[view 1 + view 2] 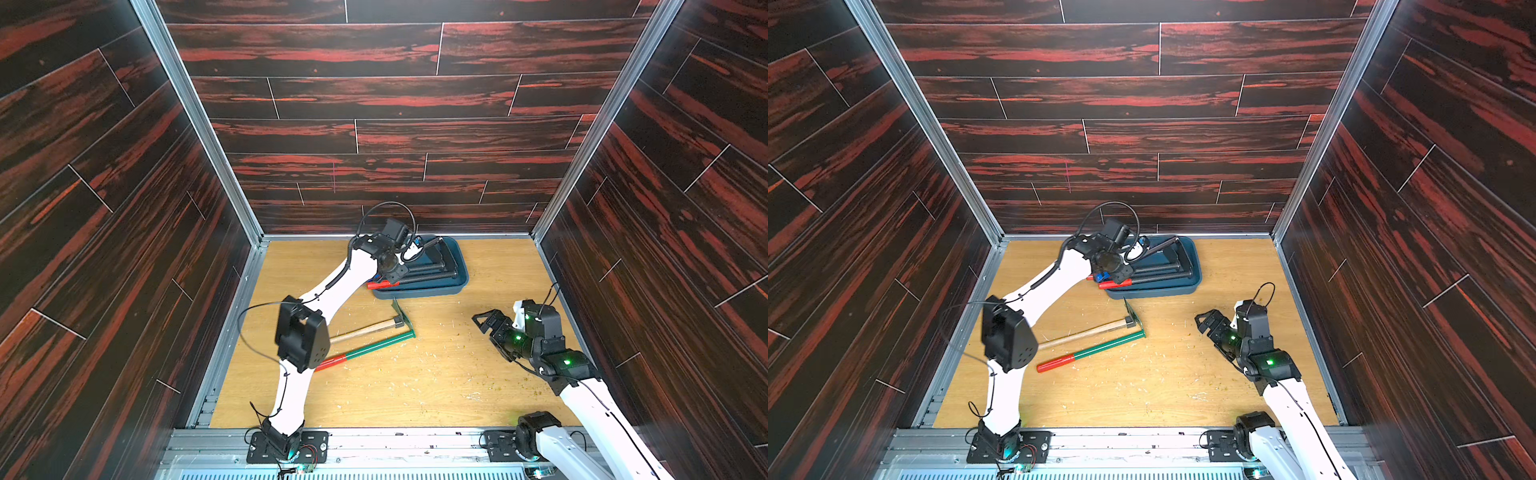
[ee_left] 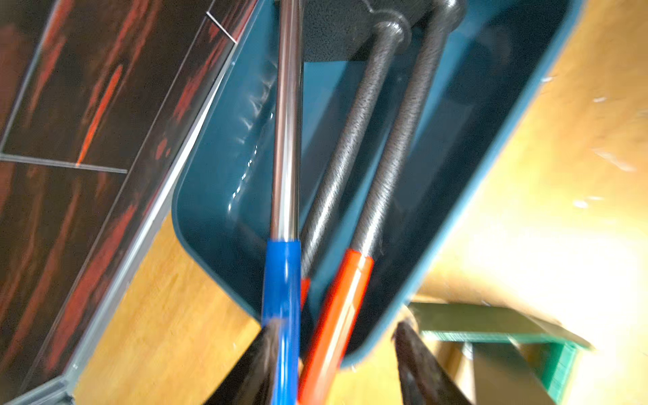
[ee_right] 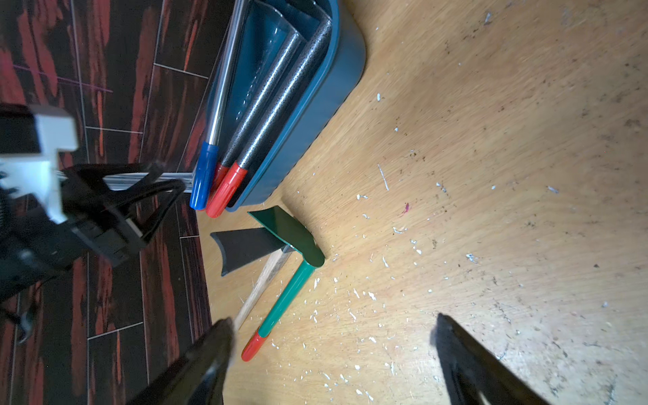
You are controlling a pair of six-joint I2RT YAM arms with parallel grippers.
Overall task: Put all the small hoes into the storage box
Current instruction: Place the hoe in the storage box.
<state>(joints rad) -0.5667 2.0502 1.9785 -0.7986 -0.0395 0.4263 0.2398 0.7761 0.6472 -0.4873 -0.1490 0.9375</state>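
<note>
Step in hand, as judged: release. The small hoe, chrome-shafted with a blue grip, is lying in the storage box beside two grey-shafted hoes, its grip overhanging the rim. The left gripper is standing open around that grip, not clamping it. The right gripper is hovering wide open, empty. Next move is calling for a straight left-arm retreat without dragging the grip.
</note>
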